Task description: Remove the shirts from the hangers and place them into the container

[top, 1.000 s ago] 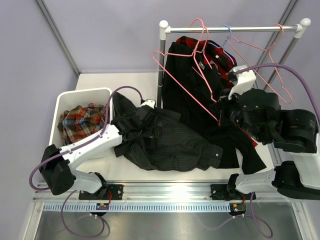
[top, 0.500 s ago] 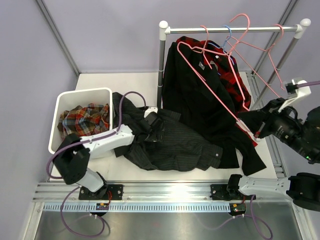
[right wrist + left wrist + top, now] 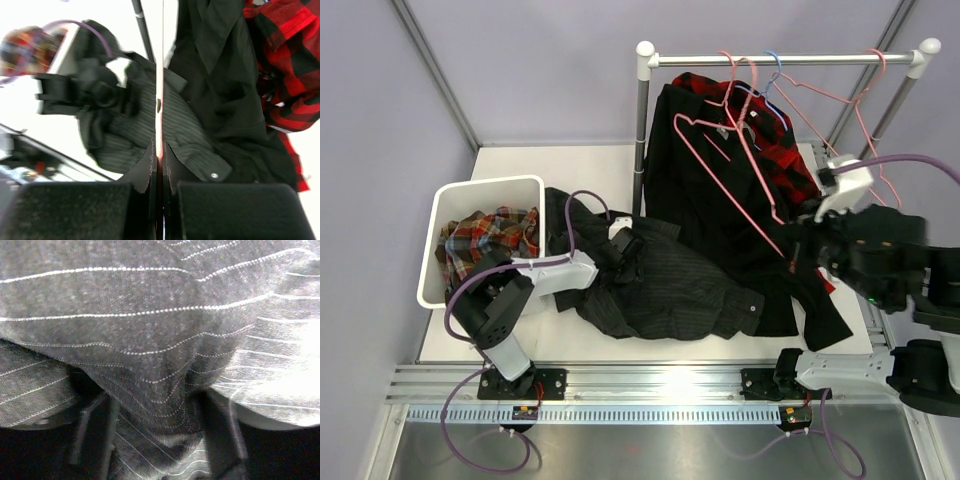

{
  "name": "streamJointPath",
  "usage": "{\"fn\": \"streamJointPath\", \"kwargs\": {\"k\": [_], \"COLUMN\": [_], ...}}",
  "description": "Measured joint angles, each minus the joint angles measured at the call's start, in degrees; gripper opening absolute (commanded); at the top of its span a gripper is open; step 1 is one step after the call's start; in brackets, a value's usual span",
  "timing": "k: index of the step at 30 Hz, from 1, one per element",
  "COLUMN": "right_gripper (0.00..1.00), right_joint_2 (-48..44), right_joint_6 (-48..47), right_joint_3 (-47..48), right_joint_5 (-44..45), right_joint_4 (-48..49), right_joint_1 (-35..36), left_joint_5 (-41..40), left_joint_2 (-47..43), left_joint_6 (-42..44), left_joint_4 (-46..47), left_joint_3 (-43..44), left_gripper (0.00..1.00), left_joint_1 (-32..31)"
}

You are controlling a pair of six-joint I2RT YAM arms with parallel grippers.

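The white container [image 3: 485,182] stands at the left side of the table [image 3: 570,160], and the plaid shirt [image 3: 485,240] lies crumpled inside it. Just beside the container, to its right, the charcoal pinstriped shirt [image 3: 670,295] lies in a heap on the table. The left gripper [image 3: 625,245] is down on this shirt near its upper edge. In the left wrist view a fold of the striped cloth sits between its two fingers [image 3: 92,427], which stand apart; I cannot tell if they press the cloth. The black shirt [image 3: 705,220] hangs from the rail [image 3: 790,58], and its lower part spreads over the table and touches the pinstriped shirt. Behind it, to the right, the red-and-black check shirt [image 3: 780,160] also hangs at the rail. The right gripper [image 3: 798,255] is in front of the black shirt with its fingers closed tightly on the thin wire of a pink hanger [image 3: 730,190], which lies slanted across the black shirt. Other hangers [image 3: 860,110] hang on the rail.
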Motion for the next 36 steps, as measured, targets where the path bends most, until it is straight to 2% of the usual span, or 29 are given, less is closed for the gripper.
{"fn": "streamJointPath", "kwargs": {"k": [1, 2, 4, 5, 6, 11, 15, 21, 25, 29, 36], "right_gripper": [0.0, 0.0, 0.0, 0.0, 0.0, 0.0, 0.0, 0.0, 0.0, 0.0, 0.01], "right_joint_2": [1.1, 2.6, 5.8, 7.3, 8.8, 17.9, 22.0, 22.2, 22.1, 20.6, 19.7], "right_joint_6": [-0.5, -1.2, -2.9, -3.8, -4.6, -8.7, -11.0, -11.9, -11.8, -11.4, -10.8], "right_joint_3": [-0.3, -0.6, -0.7, -0.7, -0.6, 4.3, 8.6, 9.8, 9.4, 4.7, -3.3], "right_joint_5": [0.5, 1.2, 2.5, 3.4, 4.3, 7.9, 9.2, 10.4, 10.3, 9.7, 6.3], "right_joint_4": [0.1, 0.2, 1.4, 2.2, 3.1, 5.6, 6.8, 7.6, 7.6, 8.9, 11.9], "right_joint_1": [0.0, 0.0, 0.0, 0.0, 0.0, -0.1, -1.0, -2.0, -3.7, -6.9, -9.6], "left_joint_5": [0.5, 1.3, 2.4, 2.4, 2.5, 1.9, 3.6, 4.0, 3.4, 1.3, -8.3], "left_joint_2": [-0.3, -0.6, -1.1, -1.4, -1.8, -7.0, -11.8, -22.1, -28.4, -34.4, -38.7], "left_joint_6": [-0.2, -0.5, -1.4, -1.8, -2.4, -3.4, -3.7, -2.8, -2.2, -1.1, 4.9], "left_joint_4": [1.9, 3.9, 6.4, 7.5, 8.3, 9.4, 3.4, -7.7, -12.4, -18.6, -29.7], "left_joint_3": [-0.9, -1.9, -3.2, -3.9, -4.5, -6.8, -8.2, -6.8, -3.1, 2.1, 20.8], "left_gripper": [0.48, 0.35, 0.22, 0.09, 0.01, 0.0, 0.0, 0.0, 0.0, 0.0, 0.0], "left_joint_1": [0.1, 0.1, -0.1, -0.3, -0.3, -0.3, -3.6, -5.9, -6.5, -7.4, -7.4]}}
